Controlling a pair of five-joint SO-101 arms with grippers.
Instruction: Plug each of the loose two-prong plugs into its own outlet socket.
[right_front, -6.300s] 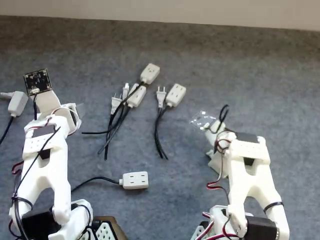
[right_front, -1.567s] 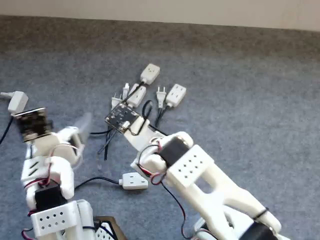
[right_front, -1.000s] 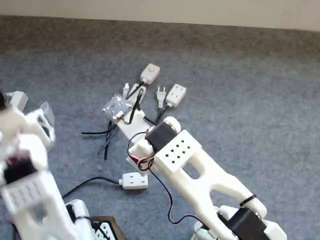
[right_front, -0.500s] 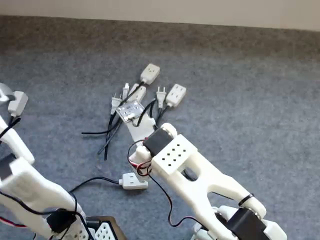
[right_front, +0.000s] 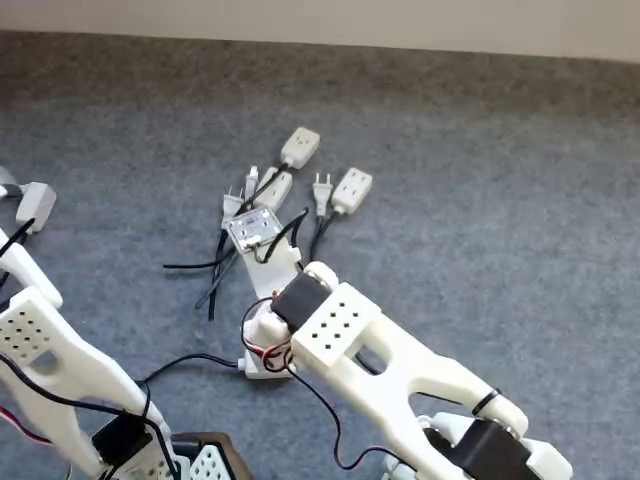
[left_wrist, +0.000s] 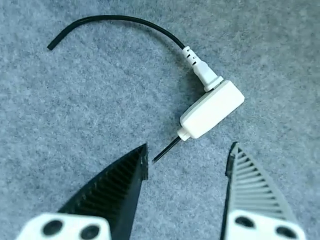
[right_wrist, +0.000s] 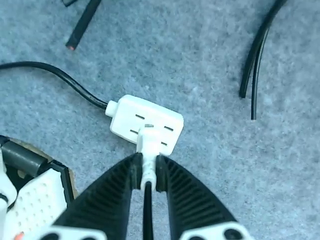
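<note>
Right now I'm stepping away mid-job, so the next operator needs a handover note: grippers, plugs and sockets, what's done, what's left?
Right gripper: fingers shut on a white plug, its tip against the front socket block; whether it is seated, I cannot tell.
Left gripper: open above a corded plug at the far left of the high view, not touching it.
Farther back: other sockets with loose plugs lying beside them.
Done: the far-left plug is plugged into its socket. Left: press the held plug home, then pair the rest.
</note>
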